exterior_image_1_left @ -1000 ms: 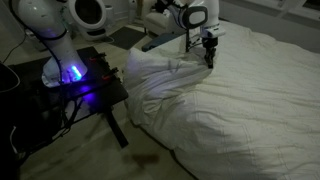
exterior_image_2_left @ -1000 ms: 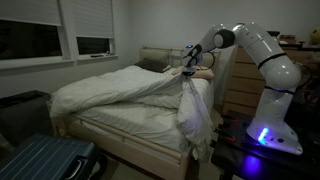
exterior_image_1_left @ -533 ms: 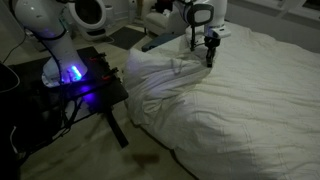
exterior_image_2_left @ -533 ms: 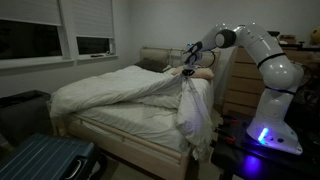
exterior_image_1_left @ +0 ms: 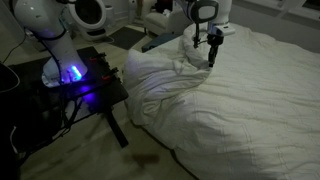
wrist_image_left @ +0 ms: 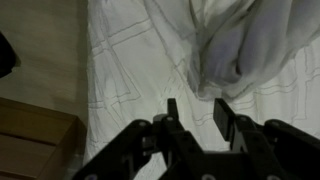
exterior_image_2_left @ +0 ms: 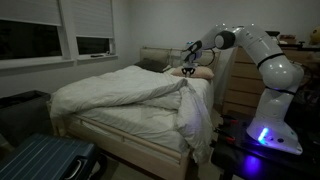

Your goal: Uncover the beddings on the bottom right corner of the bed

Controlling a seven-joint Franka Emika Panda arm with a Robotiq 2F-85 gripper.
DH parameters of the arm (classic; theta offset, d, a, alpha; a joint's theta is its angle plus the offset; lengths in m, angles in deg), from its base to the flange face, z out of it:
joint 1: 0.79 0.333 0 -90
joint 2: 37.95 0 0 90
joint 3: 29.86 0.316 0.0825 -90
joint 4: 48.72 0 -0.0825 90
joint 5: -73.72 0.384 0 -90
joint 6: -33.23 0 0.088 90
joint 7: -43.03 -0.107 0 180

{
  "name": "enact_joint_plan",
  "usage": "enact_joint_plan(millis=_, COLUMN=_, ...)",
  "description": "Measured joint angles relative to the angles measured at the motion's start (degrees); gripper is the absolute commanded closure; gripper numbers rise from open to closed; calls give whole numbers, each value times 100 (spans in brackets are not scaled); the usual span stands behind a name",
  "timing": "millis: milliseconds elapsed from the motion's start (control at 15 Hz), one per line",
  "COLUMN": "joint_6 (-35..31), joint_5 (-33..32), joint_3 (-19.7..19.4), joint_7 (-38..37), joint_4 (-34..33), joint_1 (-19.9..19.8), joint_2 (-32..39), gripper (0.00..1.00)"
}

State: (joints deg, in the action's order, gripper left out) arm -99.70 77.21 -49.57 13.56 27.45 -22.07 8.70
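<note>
The white puffy beddings [exterior_image_1_left: 165, 85] lie folded back in a heap over the bed's near corner; they also show in an exterior view [exterior_image_2_left: 110, 92] and as a bunched fold in the wrist view [wrist_image_left: 240, 40]. The bed [exterior_image_1_left: 265, 115] is wide and white, its flat sheet bared under the fold [wrist_image_left: 120, 60]. My gripper [exterior_image_1_left: 210, 55] hovers just above the top of the heap, also in an exterior view [exterior_image_2_left: 187, 69]. In the wrist view its fingers [wrist_image_left: 196, 115] are apart with nothing between them.
A black table with blue lights [exterior_image_1_left: 80, 85] carries the robot base beside the bed [exterior_image_2_left: 250, 150]. A wooden dresser [exterior_image_2_left: 240, 85] stands behind the arm. A blue suitcase [exterior_image_2_left: 40, 160] lies on the floor. A wooden headboard [exterior_image_2_left: 155, 58] is at the far end.
The gripper has let go of the bedding it held up and risen slightly. The lifted fold has dropped onto the heap.
</note>
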Motion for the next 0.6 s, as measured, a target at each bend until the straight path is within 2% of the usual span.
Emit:
enact_joint_plan(millis=200, joint_6=255, joint_5=6, joint_3=40, joint_7=86, joint_4=-168, joint_1=-52, joint_2=25, gripper=4)
enact_joint_plan(millis=267, joint_6=345, joint_5=19, joint_3=120, joint_7=236, joint_4=-201, joint_1=-83, joint_2=24, gripper=0)
enact_joint_plan(millis=467, joint_6=401, joint_5=23, joint_3=506, joint_7=884, joint_4=-153, joint_1=-75, joint_2=0, gripper=0)
enact_joint_plan(millis=600, joint_6=401, joint_5=-21, joint_3=754, joint_7=1223, joint_4=-2, joint_1=78, joint_2=-78, gripper=0)
